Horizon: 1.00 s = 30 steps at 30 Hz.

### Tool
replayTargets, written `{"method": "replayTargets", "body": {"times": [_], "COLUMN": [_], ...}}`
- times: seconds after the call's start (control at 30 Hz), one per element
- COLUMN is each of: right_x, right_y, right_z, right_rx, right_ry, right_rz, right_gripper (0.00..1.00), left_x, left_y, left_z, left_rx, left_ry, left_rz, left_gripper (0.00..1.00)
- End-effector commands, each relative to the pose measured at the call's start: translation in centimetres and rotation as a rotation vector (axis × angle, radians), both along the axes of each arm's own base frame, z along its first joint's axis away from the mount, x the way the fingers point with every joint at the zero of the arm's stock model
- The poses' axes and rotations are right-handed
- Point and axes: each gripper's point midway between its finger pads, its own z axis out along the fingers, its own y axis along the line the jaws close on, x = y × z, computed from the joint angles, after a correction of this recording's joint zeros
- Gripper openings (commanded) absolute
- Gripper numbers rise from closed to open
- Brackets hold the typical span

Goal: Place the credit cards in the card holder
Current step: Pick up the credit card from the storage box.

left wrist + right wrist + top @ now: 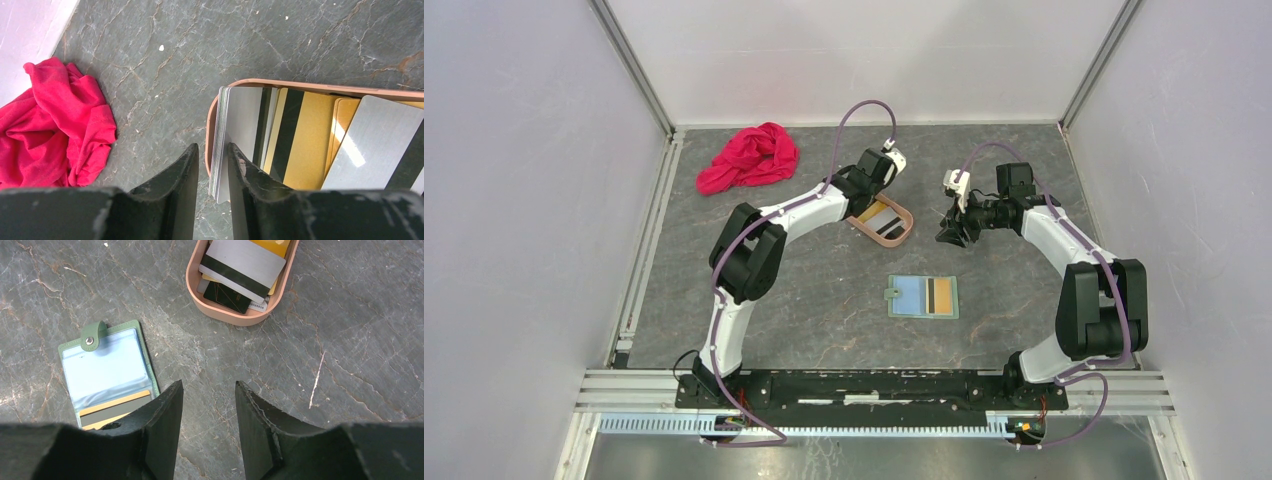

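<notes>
The pinkish-tan tray [902,235] holds several credit cards [305,145], gold and grey, some with a dark stripe. My left gripper [212,147] is open and straddles the tray's left rim [210,125] and an upright stack of grey cards [242,120]. Its right finger [240,165] lies against the stack, while the left finger stands just outside the rim. The sage-green card holder [922,296] lies open on the table, light blue inside, with an orange-gold card with a dark stripe [115,402] in one pocket. My right gripper [207,385] hovers open and empty beside the holder [107,372].
A crumpled red cloth [749,157] lies at the back left of the table, also seen in the left wrist view as the red cloth [50,125]. White walls with metal rails enclose the dark stone-patterned table on three sides.
</notes>
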Motion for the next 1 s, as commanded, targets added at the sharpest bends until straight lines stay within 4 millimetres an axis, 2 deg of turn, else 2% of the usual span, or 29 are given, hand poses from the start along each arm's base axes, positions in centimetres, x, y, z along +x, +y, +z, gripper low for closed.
{"method": "replayTargets", "body": {"times": [0.0, 0.27, 0.43, 0.77, 0.97], "right_x": [0.4, 0.4, 0.4, 0.4, 0.3], "right_y": [0.1, 0.2, 0.1, 0.2, 0.2], "right_z": [1.1, 1.1, 1.0, 1.1, 1.0], "right_rx": [0.019, 0.020, 0.020, 0.021, 0.021], "right_ry": [-0.032, -0.031, -0.028, -0.028, -0.026], "right_rz": [0.013, 0.015, 0.014, 0.015, 0.015], "right_gripper": [0.49, 0.49, 0.49, 0.49, 0.49], "left_x": [0.7, 0.4, 0.4, 0.6, 0.5], "left_y": [-0.3, -0.8, -1.0, -0.8, -0.9], "left_z": [3.6, 2.5, 2.3, 1.9, 1.5], "left_rx": [-0.045, -0.035, -0.031, -0.014, -0.009], "left_ry": [-0.073, -0.028, -0.017, -0.007, 0.006], "left_rz": [-0.012, -0.043, -0.049, -0.037, -0.042], "left_gripper": [0.36, 0.46, 0.47, 0.35, 0.35]}}
